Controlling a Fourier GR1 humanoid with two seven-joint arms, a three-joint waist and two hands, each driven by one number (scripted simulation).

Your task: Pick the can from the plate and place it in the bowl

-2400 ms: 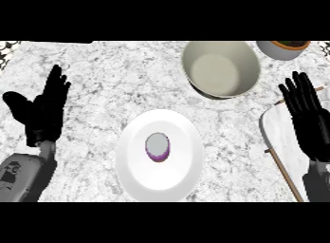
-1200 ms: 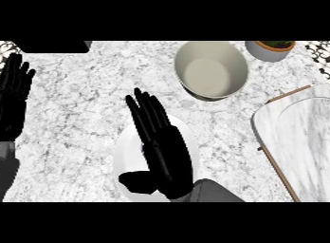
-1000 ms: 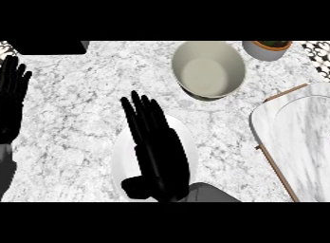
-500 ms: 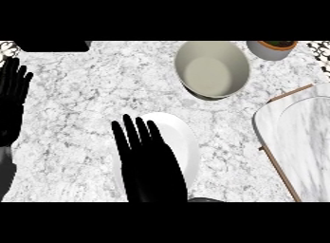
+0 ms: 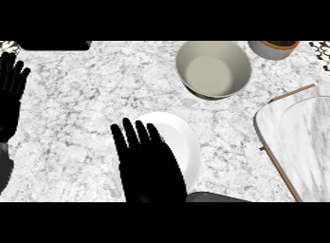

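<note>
step: this looks like the reach phase. The can isn't picked up yet as far as I can tell, so everything after the grab is still to do.
right hand: the right hand (image 5: 150,166) sits over the left part of the white plate (image 5: 185,142), fingers straight and side by side, pointing up the counter. It isn't curled round anything.
left hand: the left hand (image 5: 4,102) is at the left edge of the view, flat with its fingers up, just resting there.
can: honestly can't see it. The task puts it on the plate, and the right hand covers a good chunk of that plate, so my guess is it's hidden under the palm or fingers.
bowl: the beige bowl (image 5: 213,69) is up and to the right of the plate, apart from it, and nothing shows inside it.
other stuff: a marble board (image 5: 304,137) with a wooden rim on the right, and a small grey pot (image 5: 274,49) at the top edge.
next move: I'd say the right hand needs to close round the can, lift it off the plate, then carry it up and right over the bowl's rim before letting go.
</note>
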